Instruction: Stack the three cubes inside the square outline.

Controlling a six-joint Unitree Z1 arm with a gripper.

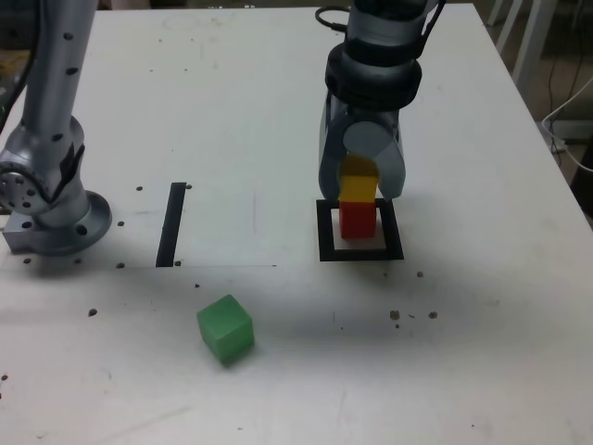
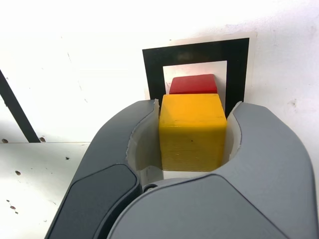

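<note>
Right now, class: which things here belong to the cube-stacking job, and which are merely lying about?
Job: gripper clamping yellow cube; red cube inside square outline; green cube waiting on the table.
Lying about: black strip.

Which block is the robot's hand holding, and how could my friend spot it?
Find the black square outline on the white table. A red cube sits inside it, and right above that the hand grips the yellow cube. It is the only yellow block; the green cube lies loose, nearer the camera.
</note>
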